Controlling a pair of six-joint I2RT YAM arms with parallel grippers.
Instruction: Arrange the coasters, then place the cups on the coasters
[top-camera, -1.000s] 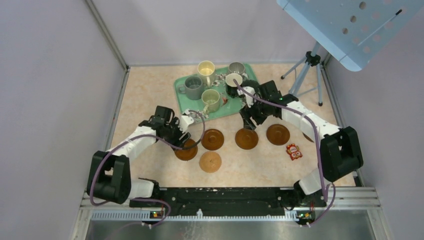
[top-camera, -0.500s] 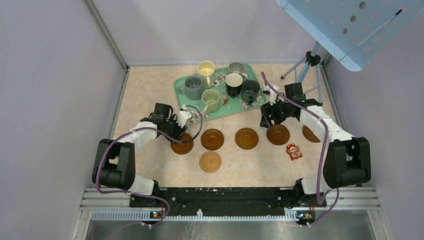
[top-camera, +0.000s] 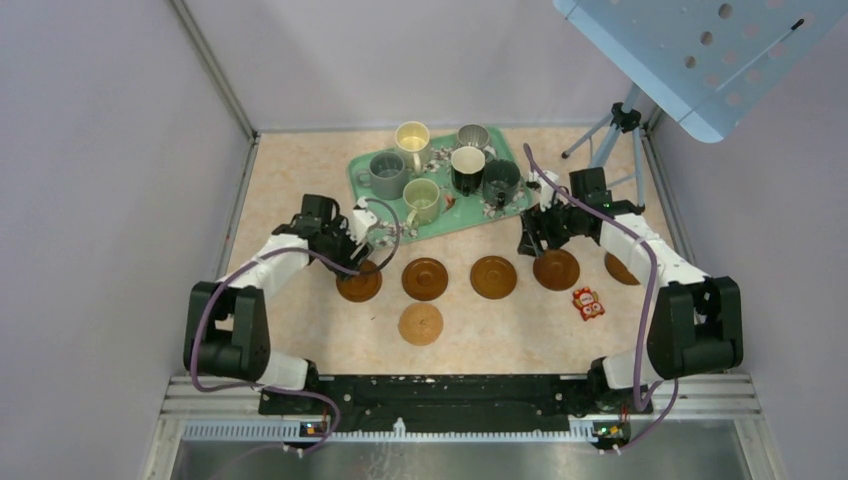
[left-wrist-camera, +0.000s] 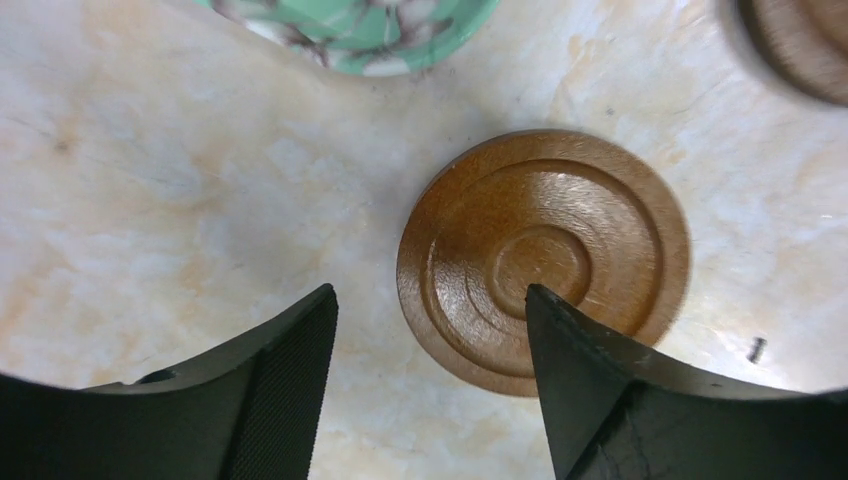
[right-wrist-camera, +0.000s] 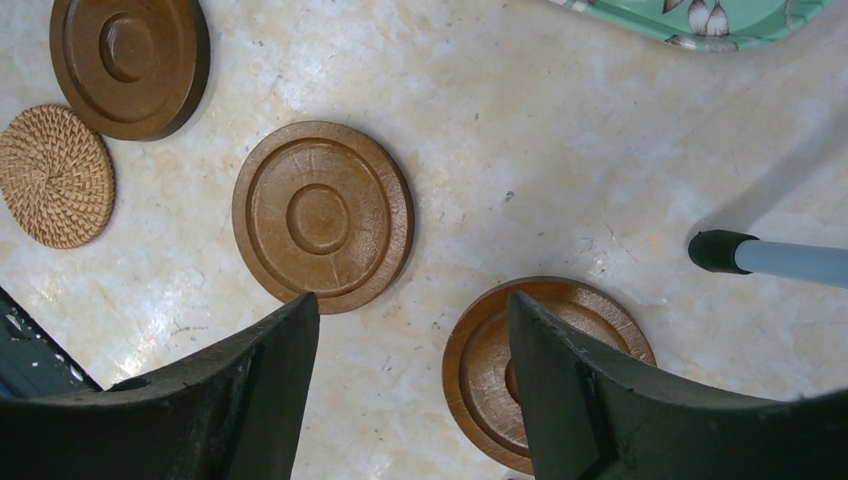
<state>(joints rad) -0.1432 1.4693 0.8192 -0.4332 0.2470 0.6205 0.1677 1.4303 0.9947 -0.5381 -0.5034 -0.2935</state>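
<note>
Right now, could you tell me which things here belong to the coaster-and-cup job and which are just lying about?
Job: five brown wooden coasters, woven tan coaster, six mugs.
Lying about: green floral tray under the mugs, small red trinket, tripod, blue perforated panel.

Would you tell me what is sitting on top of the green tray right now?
On the green tray stand six mugs: cream-yellow, silvery, grey, black, dark green and pale green. The tray floor beneath them is covered.

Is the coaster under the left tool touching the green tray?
Apart. The left wrist view shows a strip of table between the coaster and the tray.
</note>
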